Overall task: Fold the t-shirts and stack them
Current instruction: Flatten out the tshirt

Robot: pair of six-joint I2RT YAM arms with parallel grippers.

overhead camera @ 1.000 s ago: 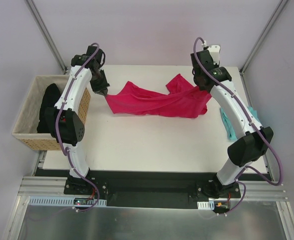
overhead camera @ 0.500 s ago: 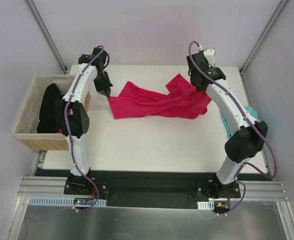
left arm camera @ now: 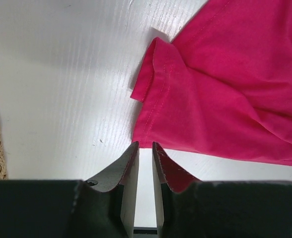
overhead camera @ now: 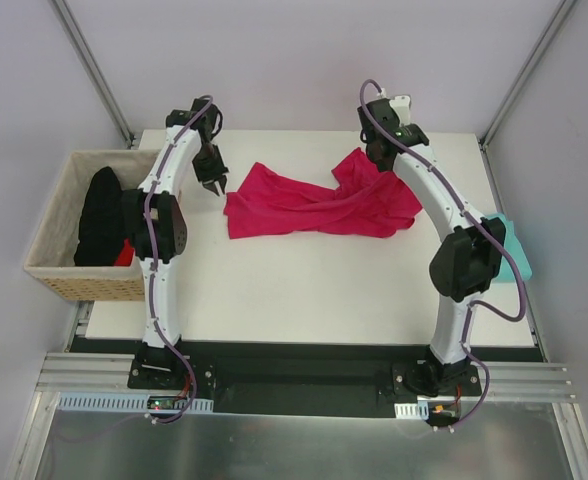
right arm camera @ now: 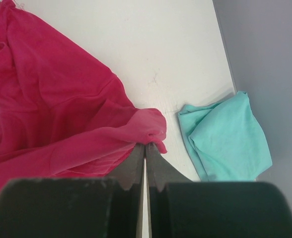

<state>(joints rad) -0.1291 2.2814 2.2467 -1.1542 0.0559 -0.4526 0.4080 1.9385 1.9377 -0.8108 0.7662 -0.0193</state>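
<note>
T-shirts are seen at two places on the white table (overhead camera: 304,290). Nearest, at the right edge and about halfway back, the teal t-shirt (overhead camera: 512,248) is laid as a small folded bundle, partly hidden behind the right arm in the top view. It is kept well apart from both grippers.

Beside the left edge, on the table, a wicker basket (overhead camera: 59,272) is set. It is filled with a heap of black cloth (overhead camera: 101,212), and a scrap of something red is glimpsed at its near right corner.

Farther back, the crimson-pink t-shirt (overhead camera: 314,205) is stretched from left to right across the far half of the table, rumpled and creased along its length. Its left end is laid flat on the surface, with one corner of the stitched hem turned over on itself.

Just off that left end, toward the far left corner, the left gripper (left arm camera: 145,145) is held above the table. Its fingers are parted by a narrow gap and nothing is caught between them. The hem is seen just beyond the fingertips; it is not touched.

At the shirt's right end, near the far edge and right of the middle, the right gripper (right arm camera: 146,145) is pressed together on the cloth. A gathered fold of the pink fabric is pinched at the fingertips, and the cloth around it is drawn up toward them in soft ridges.
</note>
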